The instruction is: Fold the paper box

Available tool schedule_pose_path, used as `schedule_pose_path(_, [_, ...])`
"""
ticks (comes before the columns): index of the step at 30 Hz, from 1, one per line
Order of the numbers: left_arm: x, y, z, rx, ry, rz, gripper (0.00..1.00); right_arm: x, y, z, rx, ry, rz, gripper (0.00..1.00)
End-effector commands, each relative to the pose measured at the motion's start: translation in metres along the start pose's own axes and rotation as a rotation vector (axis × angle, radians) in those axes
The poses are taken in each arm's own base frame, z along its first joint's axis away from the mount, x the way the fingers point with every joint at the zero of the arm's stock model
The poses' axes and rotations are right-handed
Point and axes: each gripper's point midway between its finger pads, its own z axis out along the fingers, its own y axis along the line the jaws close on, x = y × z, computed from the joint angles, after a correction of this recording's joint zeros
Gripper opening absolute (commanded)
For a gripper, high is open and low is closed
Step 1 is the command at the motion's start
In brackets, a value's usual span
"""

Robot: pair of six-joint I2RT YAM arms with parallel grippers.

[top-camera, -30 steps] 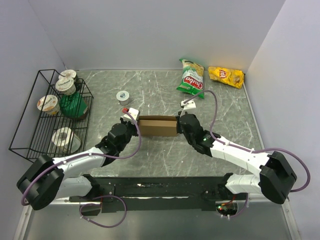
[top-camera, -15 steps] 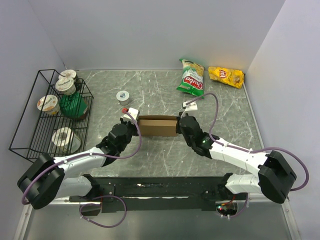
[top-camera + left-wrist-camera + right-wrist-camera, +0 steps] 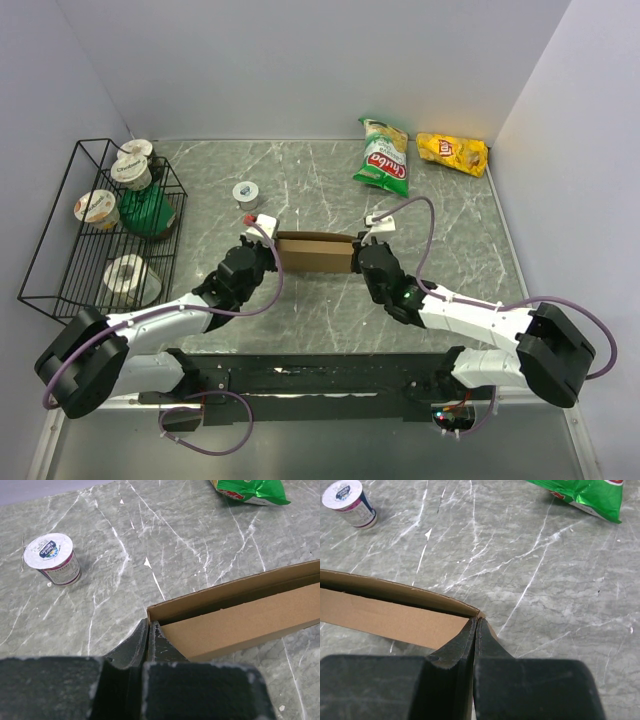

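Both ends of the paper box [image 3: 315, 252], standing mid-counter [image 3: 300, 190], are met in the top view by the left end effector [image 3: 268, 255] and the right end effector [image 3: 357, 255]. Left wrist view: the left end effector [image 3: 149, 630] is clenched, its tips at the box's [image 3: 240, 615] corner. Right wrist view: the right end effector [image 3: 476, 627] is likewise clenched at the opposite corner.

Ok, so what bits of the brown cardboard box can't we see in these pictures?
- Plain brown cardboard box: its far end, left wrist view, cut by the right edge.
- Its other end: right wrist view, cut by the left edge.
- Its floor: both wrist views, shadowed by walls.
- Whether the left gripper or right gripper pinches cardboard: fingertips cover it.
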Motion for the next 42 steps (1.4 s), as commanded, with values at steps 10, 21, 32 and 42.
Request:
schedule_pose_path(10, [-0.001,-0.042,0.002,0.16,0.047,-0.028,0.01,0.09,0.012,-0.017,-0.135,0.207,-0.092,0.0])
schedule_pose_path(21, [0.003,-0.041,0.004,0.157,0.058,0.011,0.01,0.115,0.002,-0.029,-0.073,0.241,-0.144,0.0])
schedule_pose_path(32, [0.011,-0.045,-0.014,0.286,0.002,0.22,0.01,0.085,0.003,-0.043,-0.072,0.238,-0.094,0.33])
schedule_pose_path(42, [0.013,-0.044,-0.021,0.316,0.013,0.3,0.01,0.015,0.006,-0.069,-0.168,0.154,-0.049,0.69])
